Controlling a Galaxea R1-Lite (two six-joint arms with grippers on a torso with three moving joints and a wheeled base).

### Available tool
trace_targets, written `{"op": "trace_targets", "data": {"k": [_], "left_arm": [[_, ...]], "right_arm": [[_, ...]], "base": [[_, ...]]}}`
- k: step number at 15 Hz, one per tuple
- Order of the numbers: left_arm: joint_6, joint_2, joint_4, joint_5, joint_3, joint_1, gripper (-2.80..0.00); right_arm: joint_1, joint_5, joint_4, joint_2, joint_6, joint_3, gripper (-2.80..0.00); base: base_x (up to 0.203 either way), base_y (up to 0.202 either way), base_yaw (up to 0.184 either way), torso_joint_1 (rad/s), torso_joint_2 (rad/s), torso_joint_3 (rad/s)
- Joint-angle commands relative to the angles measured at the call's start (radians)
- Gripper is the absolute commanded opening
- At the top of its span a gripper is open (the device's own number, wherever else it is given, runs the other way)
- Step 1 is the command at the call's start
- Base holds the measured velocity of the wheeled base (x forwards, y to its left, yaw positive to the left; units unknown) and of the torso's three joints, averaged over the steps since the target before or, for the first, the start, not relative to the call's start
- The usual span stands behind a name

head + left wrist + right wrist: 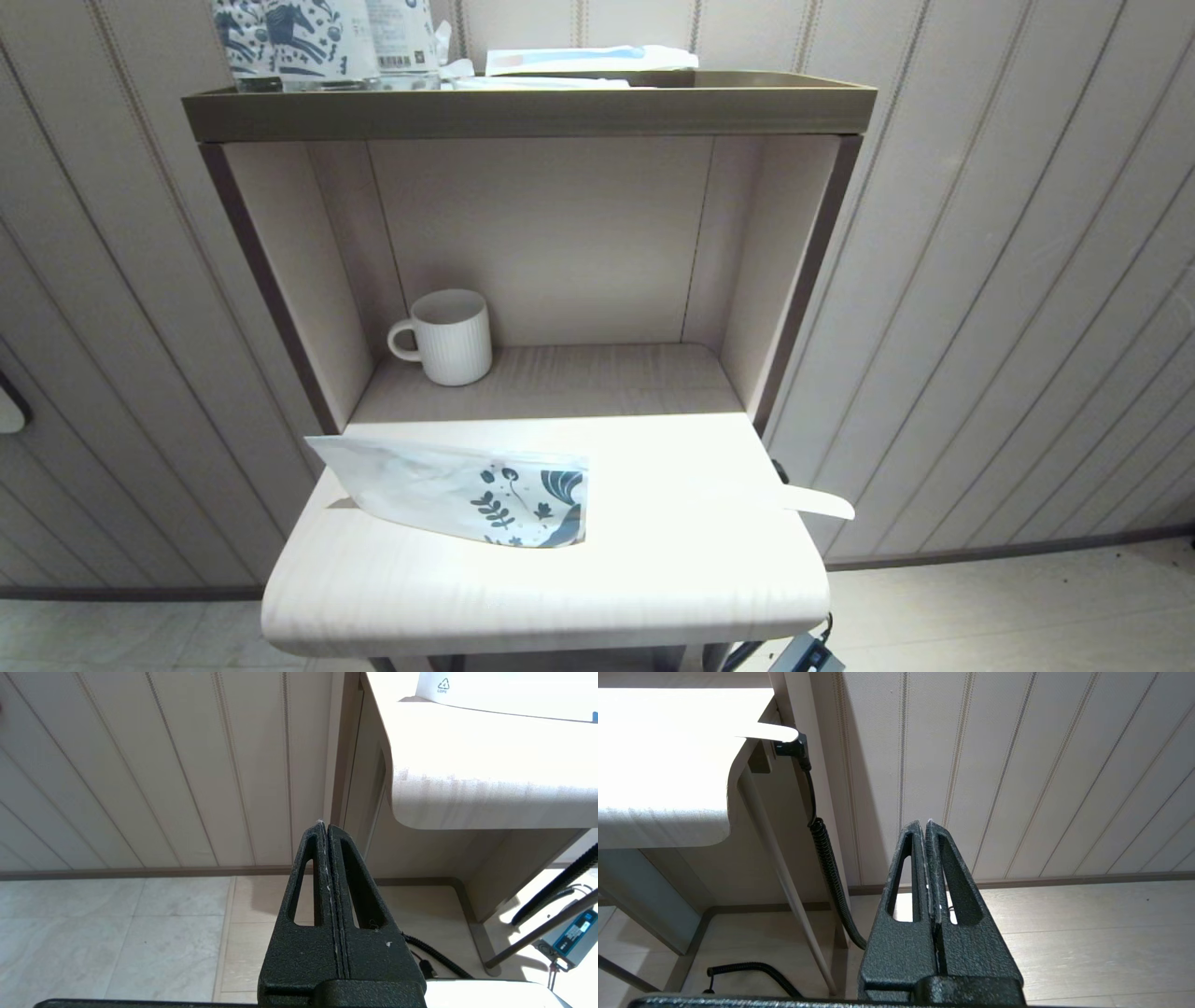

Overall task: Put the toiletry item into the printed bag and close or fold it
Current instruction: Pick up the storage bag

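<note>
Below, left end effector [327,828] and right end effector [926,825] pressed together, well apart from printed bag [457,490], toiletry item [814,501] overhanging table edge [560,611].

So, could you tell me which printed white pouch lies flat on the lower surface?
The printed bag with dark blue leaves; the horse-printed packs stand on the top shelf.

matt wood-grain shelf top [560,579], ribbed glazed mug [446,336], smooth plastic-film printed bag [457,490], rough black end effectors [326,826]
</note>
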Motion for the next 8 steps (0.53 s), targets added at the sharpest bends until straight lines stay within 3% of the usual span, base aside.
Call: {"op": "trace_targets", "data": {"k": [1,6,8], "left_arm": [[0.0,0.0,0.001,0.0,0.0,0.0,-2.8],[0.001,0.0,0.0,0.0,0.0,0.0,-2.8],[0.002,0.0,0.001,0.0,0.0,0.0,-2.8]], "right_arm": [[0.0,0.002,-0.001,0.001,-0.002,0.0,-2.8],[0.0,0.003,0.01,0.001,-0.007,-0.003,-2.8],[0.001,0.005,0.092,0.001,-0.016,-0.033,-2.8]], "base": [[0.0,0.0,0.0,0.0,0.0,0.0],[0.0,0.0,0.0,0.0,0.0,0.0],[0.0,0.0,0.0,0.0,0.0,0.0]]}}
